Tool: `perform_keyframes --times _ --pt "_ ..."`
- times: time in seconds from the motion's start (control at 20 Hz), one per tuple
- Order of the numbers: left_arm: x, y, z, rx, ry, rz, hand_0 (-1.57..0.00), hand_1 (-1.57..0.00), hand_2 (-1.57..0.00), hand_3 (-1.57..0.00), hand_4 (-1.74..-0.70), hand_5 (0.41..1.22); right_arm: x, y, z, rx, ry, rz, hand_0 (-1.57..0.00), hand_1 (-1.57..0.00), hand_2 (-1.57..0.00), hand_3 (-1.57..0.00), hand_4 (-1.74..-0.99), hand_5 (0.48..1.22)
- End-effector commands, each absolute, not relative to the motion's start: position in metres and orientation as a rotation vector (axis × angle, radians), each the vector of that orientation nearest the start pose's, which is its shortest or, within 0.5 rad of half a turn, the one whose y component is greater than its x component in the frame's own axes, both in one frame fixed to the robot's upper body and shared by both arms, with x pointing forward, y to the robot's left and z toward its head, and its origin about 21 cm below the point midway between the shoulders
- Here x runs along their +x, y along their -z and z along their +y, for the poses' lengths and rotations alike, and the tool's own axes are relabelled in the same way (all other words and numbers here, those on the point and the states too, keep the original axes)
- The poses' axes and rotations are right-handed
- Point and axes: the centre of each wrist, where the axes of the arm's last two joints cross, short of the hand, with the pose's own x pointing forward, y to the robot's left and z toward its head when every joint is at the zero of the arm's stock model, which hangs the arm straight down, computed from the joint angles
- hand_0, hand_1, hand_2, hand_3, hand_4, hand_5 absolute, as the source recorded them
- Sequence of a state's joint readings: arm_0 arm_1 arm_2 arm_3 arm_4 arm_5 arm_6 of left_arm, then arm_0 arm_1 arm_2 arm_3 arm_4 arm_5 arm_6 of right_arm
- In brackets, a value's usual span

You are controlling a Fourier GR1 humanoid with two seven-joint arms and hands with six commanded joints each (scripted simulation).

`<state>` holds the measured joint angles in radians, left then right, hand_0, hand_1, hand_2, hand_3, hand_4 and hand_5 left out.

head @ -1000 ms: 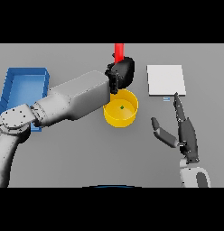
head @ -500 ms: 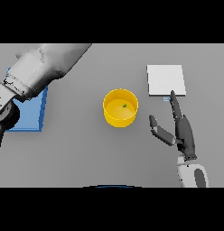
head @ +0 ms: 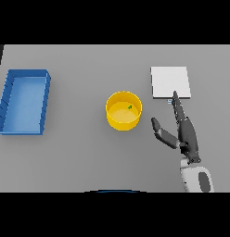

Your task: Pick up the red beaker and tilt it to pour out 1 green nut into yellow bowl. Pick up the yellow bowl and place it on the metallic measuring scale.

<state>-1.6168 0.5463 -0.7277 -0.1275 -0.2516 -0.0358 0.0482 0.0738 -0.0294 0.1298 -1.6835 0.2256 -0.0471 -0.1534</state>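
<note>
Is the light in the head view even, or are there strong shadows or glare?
Head view: even light, no glare; only a faint shadow beside the bowl, the tray and the right hand; the scale looks flat white.

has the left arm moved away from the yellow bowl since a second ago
Yes. It hung over the yellow bowl then; now it has withdrawn left, past the blue tray, almost out of view.

No text, label or number — nothing readable anywhere.

Bare lab-style bench: grey table (head: 79, 157), measuring scale (head: 169, 82) (metallic), blue bin (head: 24, 102).
</note>
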Motion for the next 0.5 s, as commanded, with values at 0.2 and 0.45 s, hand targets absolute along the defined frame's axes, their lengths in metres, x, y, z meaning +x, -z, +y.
perform_keyframes --times 0.2,0.45 --pt "0.482 -0.262 0.309 1.068 0.645 -1.258 -1.57 -1.57 -1.57 -1.54 -1.74 1.221 0.228 -0.010 -0.217 -0.108 -0.273 -1.776 0.00 0.00 0.00 0.00 -1.141 0.657" --pt "0.469 -0.209 0.340 0.956 0.346 -1.158 -1.57 -1.57 -1.57 -1.49 -1.74 1.221 0.232 -0.010 -0.216 -0.115 -0.296 -1.774 0.00 0.00 0.00 0.00 -1.181 0.687"
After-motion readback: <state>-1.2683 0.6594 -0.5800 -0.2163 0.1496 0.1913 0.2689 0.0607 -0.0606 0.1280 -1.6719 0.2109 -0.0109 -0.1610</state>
